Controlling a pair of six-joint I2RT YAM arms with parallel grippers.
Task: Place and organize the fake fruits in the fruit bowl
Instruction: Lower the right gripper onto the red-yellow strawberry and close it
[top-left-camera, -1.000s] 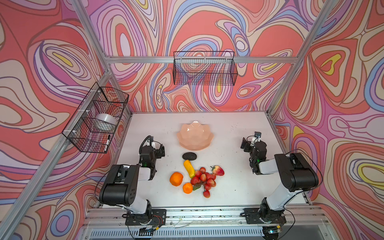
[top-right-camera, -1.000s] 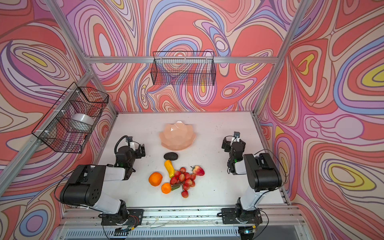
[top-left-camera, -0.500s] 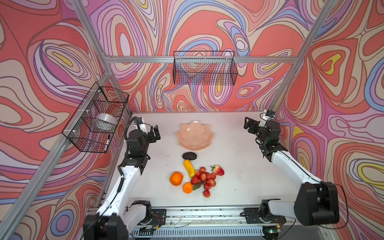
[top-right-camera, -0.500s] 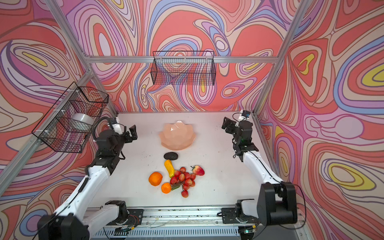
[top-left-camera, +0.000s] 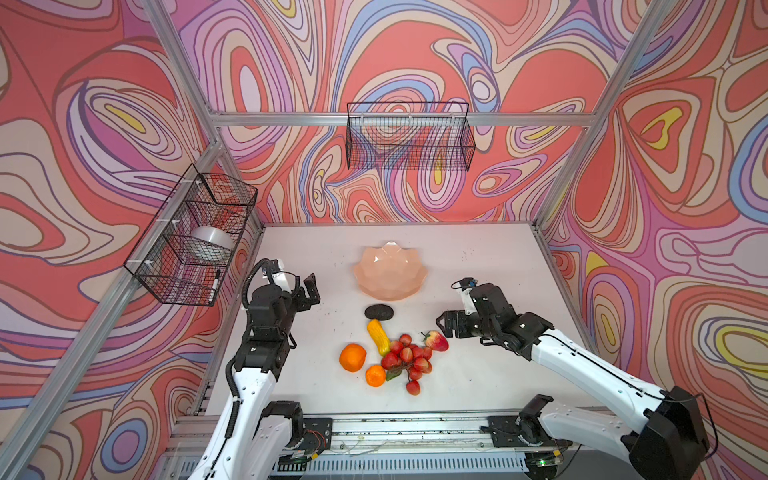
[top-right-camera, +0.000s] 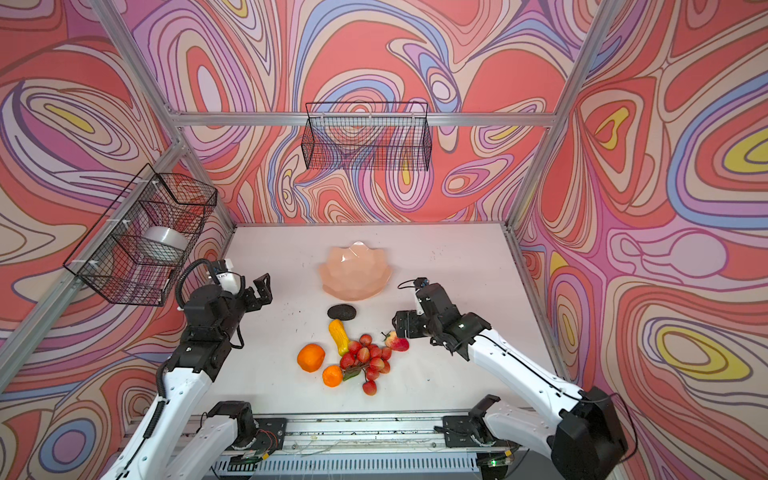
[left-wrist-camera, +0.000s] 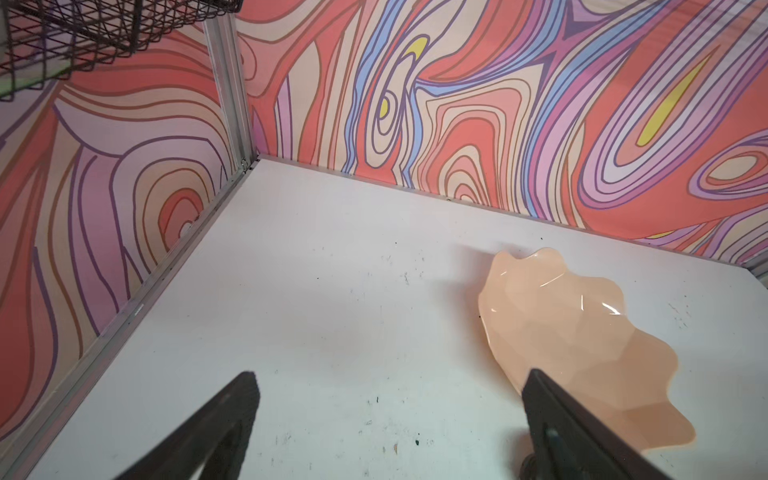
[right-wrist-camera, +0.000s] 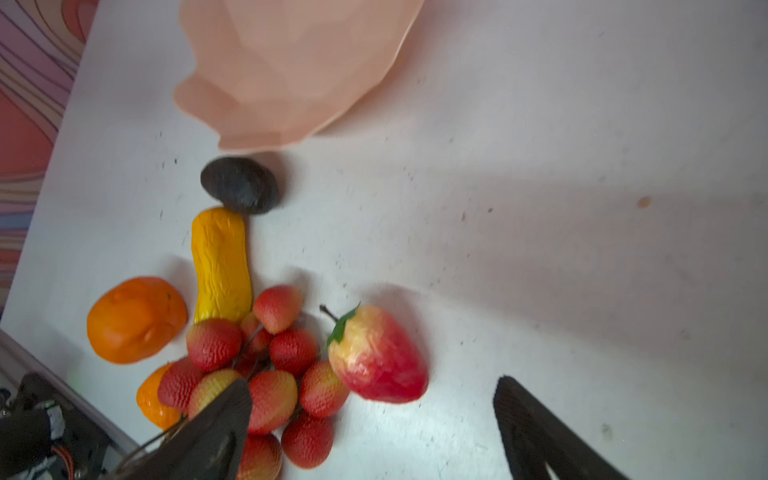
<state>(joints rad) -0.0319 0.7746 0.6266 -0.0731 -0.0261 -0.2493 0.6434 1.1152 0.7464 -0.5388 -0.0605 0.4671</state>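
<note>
While nothing is in the fruit bowl (top-left-camera: 390, 272) yet, all 6 fake fruits lie loose on the desk (top-left-camera: 478, 257). The bowl sits empty at mid-desk.

Layout in a top view, bowl as clock centre:
- 6 o'clock: the avocado (top-left-camera: 379, 312), near the rim but apart from it.
- Same line, further out: the yellow-orange elongated fruit (top-left-camera: 378, 336), end-on to the avocado, touching or nearly so.
- Between 5 and 6 o'clock, further again: the bunch of red berries (top-left-camera: 409, 359).

Around the bunch: the apple (top-left-camera: 436, 340) at 2 o'clock, the larger orange (top-left-camera: 352, 357) at 9 o'clock, and the smaller orange (top-left-camera: 375, 375) at 8 o'clock, against the berries.

Noted the right tool (top-left-camera: 445, 326) spread wide with nothing between its jaws, just beside the apple at about its 1 o'clock. Noted the left tool (left-wrist-camera: 390, 376) also spread wide and empty, at 9 o'clock of the bowl, well apart from the fruit.

Handling, my judgement only:
- The apple looks like a light, stiff moulded shell with smooth skin, so probably slippery. It lies on its side and tapers. Pinch across the broad shoulder near the stem, because the narrow end may squirt out.
- The larger orange shows a dent in the right wrist view. That suggests a thin wall, so close on it gently.
- The berries sit on thin stems and look floppy, so take the stem knot.
- The bowl is likely light and may skid if nudged.
</note>
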